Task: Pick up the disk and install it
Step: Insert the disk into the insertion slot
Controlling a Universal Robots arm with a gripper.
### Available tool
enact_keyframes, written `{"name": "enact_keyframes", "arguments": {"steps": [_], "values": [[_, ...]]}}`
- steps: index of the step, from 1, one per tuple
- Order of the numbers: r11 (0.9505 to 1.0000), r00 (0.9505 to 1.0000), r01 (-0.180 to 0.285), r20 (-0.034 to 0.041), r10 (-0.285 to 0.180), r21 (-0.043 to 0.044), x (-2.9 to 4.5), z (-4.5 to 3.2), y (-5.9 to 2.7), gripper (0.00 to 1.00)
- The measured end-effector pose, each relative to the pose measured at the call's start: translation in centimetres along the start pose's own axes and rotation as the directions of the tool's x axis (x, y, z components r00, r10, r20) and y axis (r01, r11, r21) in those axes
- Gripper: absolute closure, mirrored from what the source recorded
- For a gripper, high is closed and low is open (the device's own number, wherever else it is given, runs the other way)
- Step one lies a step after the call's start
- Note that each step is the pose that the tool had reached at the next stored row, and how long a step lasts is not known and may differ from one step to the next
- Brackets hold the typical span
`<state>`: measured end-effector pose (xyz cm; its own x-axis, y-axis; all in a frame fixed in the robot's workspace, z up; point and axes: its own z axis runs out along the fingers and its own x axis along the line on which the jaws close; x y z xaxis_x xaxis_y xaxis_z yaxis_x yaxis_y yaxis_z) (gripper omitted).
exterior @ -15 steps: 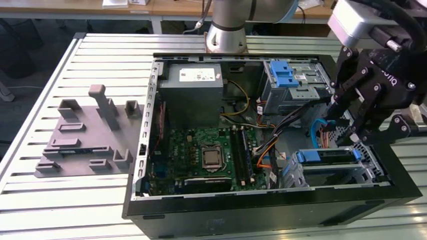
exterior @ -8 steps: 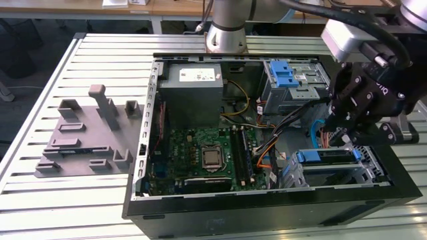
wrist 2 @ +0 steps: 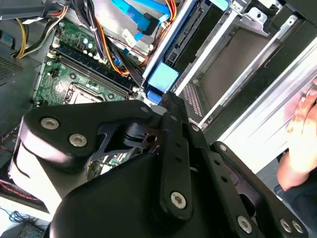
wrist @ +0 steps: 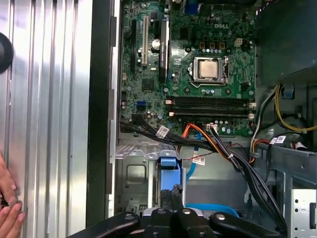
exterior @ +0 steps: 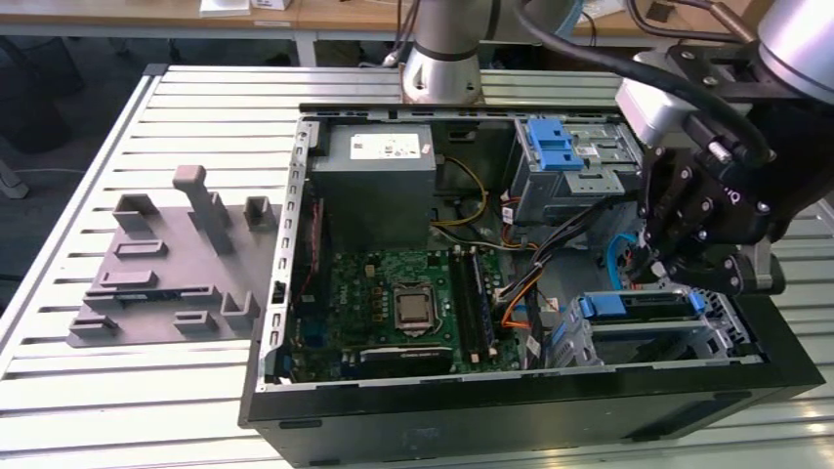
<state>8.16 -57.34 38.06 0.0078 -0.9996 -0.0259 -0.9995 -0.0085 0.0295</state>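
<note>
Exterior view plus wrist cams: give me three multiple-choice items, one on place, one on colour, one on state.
1. The pincer is nearest: A the power supply, B the disk, C the grey fixture.
2. The disk's carrier is: A red, B blue, C yellow.
3. The computer case is: A open, B closed, C upside down.
Answers: 1 B, it hangs just over the disk; 2 B, a blue frame rims it; 3 A, the motherboard lies exposed.
</note>
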Motion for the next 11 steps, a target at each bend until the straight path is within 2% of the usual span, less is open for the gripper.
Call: {"name": "enact_keyframes", "arguments": {"steps": [3, 11], "values": [[1.0000, 1.0000, 0.000, 0.0000, 0.000, 0.0000, 0.01, 0.36, -0.01, 0.89], [1.0000, 1.0000, 0.000, 0.0000, 0.000, 0.0000, 0.02, 0.72, -0.02, 0.89]]}}
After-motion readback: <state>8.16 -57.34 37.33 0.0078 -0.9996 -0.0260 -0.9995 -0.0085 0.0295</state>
